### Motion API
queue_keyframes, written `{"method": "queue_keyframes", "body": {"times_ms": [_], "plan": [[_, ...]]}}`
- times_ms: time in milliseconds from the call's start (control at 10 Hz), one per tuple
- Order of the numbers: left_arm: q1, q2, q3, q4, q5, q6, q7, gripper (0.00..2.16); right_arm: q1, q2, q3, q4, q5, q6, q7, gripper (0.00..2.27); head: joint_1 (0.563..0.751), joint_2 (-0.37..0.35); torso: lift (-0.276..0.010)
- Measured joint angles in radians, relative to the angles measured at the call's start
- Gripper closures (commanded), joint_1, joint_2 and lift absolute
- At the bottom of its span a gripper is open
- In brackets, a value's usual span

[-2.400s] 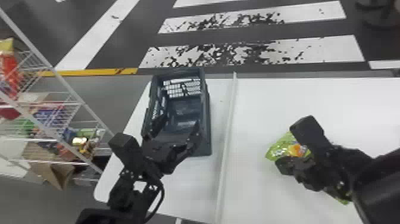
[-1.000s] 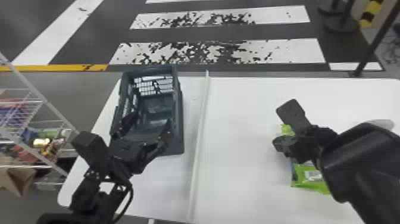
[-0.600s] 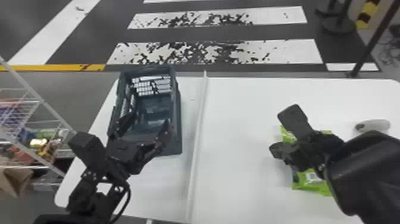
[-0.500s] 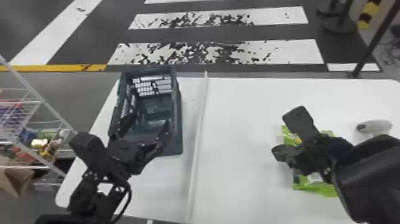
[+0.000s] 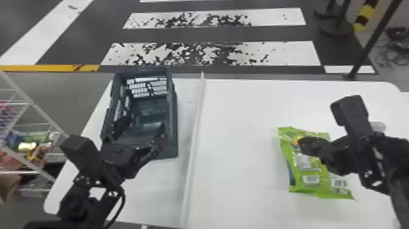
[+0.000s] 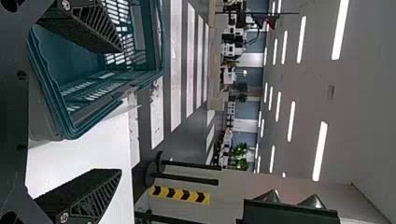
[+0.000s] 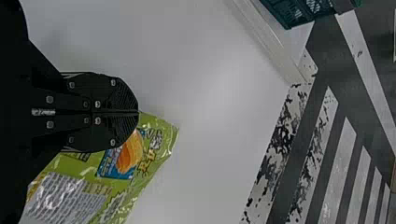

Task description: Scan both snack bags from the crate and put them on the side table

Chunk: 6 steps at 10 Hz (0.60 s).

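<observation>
1. Right hand [image 5: 309,146]: over the green snack bag. Right wrist view: fingers [image 7: 119,95] closed together, flat faces meeting along a seam. Contact with the bag: cannot tell.
2. Green snack bag [image 5: 307,170]: flat on the white counter [image 5: 243,182], partly covered by the right hand in head view. Printed side up, with pale label panels; one end extends past the fingertips in right wrist view.
3. Left hand [image 5: 141,131]: at the near end of the crate. Fingers [image 6: 81,198] spread wide, hand empty. In left wrist view, one finger overlaps the crate and the other overlaps the counter. Contact with the crate: cannot tell.
4. Raised white strip [image 5: 194,143]: runs across the counter between crate and bag.
5. Dark blue-green crate [image 5: 172,121]: upright on the counter, left of the strip, slotted walls.
6. White rounded object [image 5: 379,126]: on the counter, partly behind the right arm.
7. Beyond the counter: dark floor [image 5: 283,35] with worn white stripes.
</observation>
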Motion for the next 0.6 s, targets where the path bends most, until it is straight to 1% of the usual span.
{"method": "queue_keyframes", "body": {"times_ms": [100, 300, 600], "plan": [[-0.002, 0.000, 0.000, 0.004, 0.001, 0.000, -0.001, 0.08, 0.006, -0.003, -0.019, 0.028, 0.002, -0.018, -0.008, 2.25, 0.695, 0.054, -0.087], [-0.009, 0.000, -0.009, 0.010, 0.006, 0.000, -0.004, 0.08, 0.022, -0.004, -0.019, 0.123, 0.028, -0.095, -0.030, 2.25, 0.695, 0.020, -0.087], [-0.009, 0.000, -0.009, 0.014, 0.006, 0.003, -0.004, 0.08, 0.045, 0.001, 0.007, 0.221, 0.039, -0.193, -0.046, 2.25, 0.695, 0.025, -0.087]]}}
